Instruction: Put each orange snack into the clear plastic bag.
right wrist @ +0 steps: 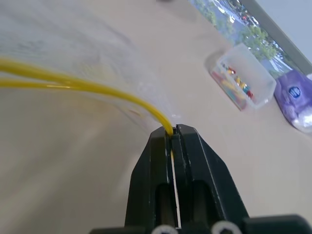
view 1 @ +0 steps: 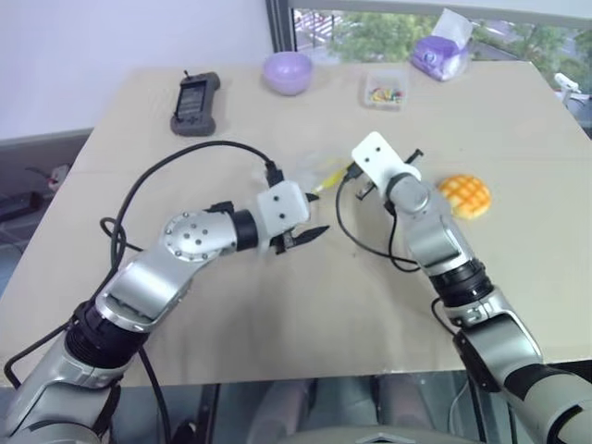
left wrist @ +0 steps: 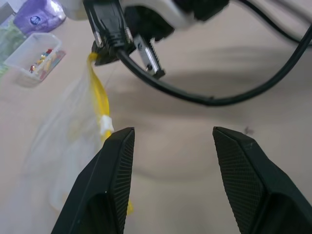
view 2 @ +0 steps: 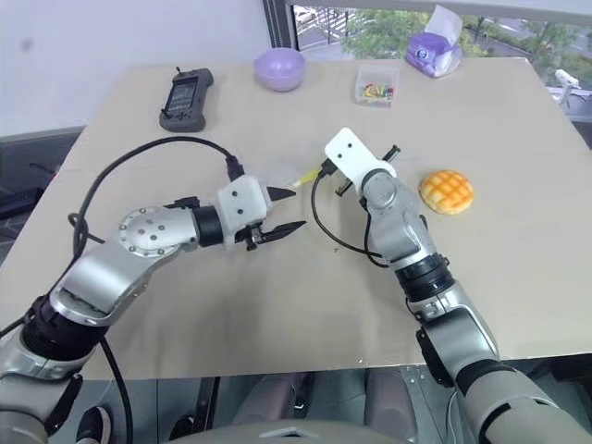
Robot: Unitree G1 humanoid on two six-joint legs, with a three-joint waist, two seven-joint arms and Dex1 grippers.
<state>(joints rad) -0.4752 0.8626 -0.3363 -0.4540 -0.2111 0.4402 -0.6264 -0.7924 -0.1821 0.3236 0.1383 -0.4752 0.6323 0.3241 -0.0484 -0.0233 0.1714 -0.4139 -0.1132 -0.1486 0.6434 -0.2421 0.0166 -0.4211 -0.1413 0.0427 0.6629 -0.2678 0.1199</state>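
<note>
The left gripper [left wrist: 168,146] has its jaws half open; the right gripper [right wrist: 174,130] has its jaws pinched.

Clear plastic bag [right wrist: 73,53] – thin, glossy; table [view 1: 277,305] – matt.

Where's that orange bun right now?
The orange snack lies on the table, on the robot's right, just beside its right arm, outside the clear plastic bag.

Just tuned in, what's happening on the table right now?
The right gripper is shut on the yellow strip of the clear plastic bag, holding it up off the table. The left gripper is open beside the bag, holding nothing. One orange snack lies on the table, not bagged yet.
</note>
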